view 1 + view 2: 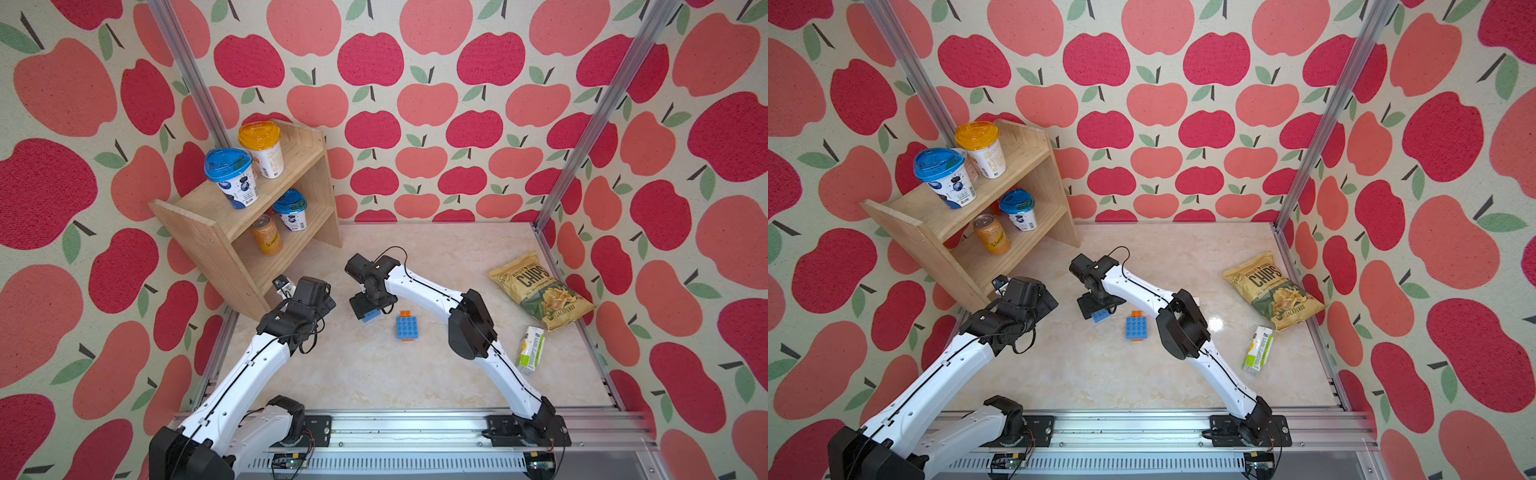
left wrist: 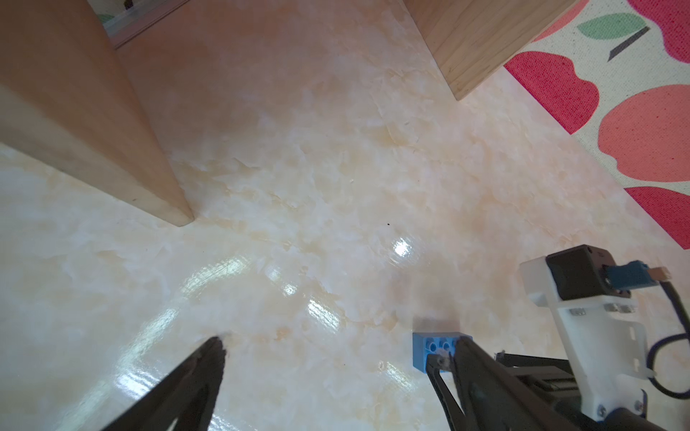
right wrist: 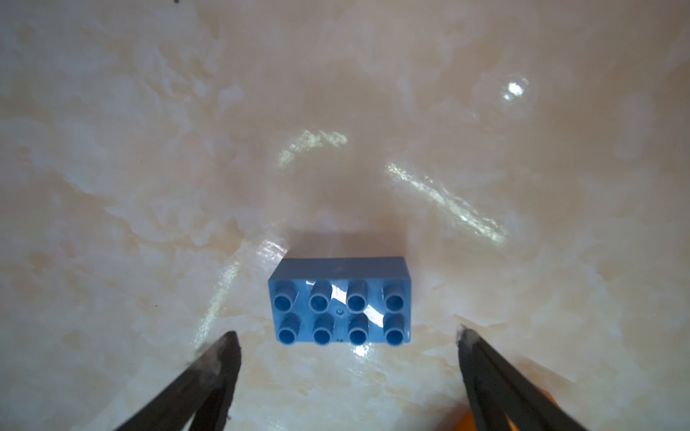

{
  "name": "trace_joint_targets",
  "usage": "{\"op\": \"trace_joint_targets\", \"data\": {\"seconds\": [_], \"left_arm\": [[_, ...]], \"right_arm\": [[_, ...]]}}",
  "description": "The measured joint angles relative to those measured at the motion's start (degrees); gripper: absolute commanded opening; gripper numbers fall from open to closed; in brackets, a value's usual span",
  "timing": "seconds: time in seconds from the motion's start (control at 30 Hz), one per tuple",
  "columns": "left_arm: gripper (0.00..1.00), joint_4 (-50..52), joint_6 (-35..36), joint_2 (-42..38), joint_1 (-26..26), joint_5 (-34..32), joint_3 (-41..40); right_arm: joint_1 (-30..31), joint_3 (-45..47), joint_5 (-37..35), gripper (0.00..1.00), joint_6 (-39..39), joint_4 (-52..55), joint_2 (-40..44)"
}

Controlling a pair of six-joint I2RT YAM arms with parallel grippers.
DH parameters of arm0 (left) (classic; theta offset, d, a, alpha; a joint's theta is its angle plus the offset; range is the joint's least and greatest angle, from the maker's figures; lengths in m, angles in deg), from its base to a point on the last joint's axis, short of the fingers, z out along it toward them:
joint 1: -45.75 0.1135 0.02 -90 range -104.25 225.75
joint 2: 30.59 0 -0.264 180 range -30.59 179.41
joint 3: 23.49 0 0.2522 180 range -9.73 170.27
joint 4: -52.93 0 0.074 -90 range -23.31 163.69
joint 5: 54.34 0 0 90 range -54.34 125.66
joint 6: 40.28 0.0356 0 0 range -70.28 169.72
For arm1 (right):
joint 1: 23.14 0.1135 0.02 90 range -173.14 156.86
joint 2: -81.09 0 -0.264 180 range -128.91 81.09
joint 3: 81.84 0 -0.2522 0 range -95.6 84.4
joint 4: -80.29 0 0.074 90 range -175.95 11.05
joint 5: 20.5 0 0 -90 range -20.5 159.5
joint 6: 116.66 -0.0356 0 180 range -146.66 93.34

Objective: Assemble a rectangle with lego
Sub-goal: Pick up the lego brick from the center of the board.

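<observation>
A loose blue brick [image 3: 339, 300] lies near the table's [image 1: 374, 374] middle, just beside the blue-on-orange stack [image 1: 406, 326], below the right gripper's [image 3: 345, 336] spread jaws. Pick-up seems in hand; next, lowering and closing squarely. The left gripper [image 2: 338, 343] gapes, empty.

Three lidded cups are counted on the one wooden shelf [image 1: 199, 245] in the upper left of a top view: two blue-lidded cups [image 1: 228, 174] [image 1: 291, 210] and one orange-lidded cup [image 1: 262, 149]. One orange can [image 1: 266, 235] is counted there too. At the right, one chips bag [image 1: 540, 291] and one small carton [image 1: 530, 349] are seen. Mid-frame, one loose blue brick [image 1: 370, 318] and one joined blue-and-orange block [image 1: 406, 327] are counted; the bricks within that block cannot be numbered. Two arms are seen, the left arm [image 1: 249, 374] and the right arm [image 1: 432, 291].
</observation>
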Motion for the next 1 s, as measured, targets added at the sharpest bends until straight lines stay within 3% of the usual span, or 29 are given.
{"op": "trace_joint_targets", "data": {"seconds": [0.27, 0.47, 0.63, 0.8, 1.0], "left_arm": [[0.97, -0.02, -0.13, 0.0, 0.22, 0.02, 0.0], [0.97, -0.02, -0.13, 0.0, 0.66, 0.07, 0.0], [0.97, -0.07, -0.11, 0.02, 0.87, 0.15, 0.0], [0.97, -0.33, 0.33, 0.74, 0.85, 0.94, 0.0], [0.97, -2.75, 3.48, 1.64, 0.87, 3.74, -0.13]], "right_arm": [[0.0, -3.67, 1.18, 0.87, 0.57, 0.87, -4.33], [0.0, -7.08, 0.7, 0.75, 0.7, 2.69, -6.4], [0.0, -7.72, 0.13, 0.54, 0.13, 3.67, -6.58], [-0.02, -7.69, -1.31, 0.44, -1.53, 3.8, -6.51], [-1.18, -0.87, -4.09, 0.42, -5.33, 1.57, -0.72]]}}
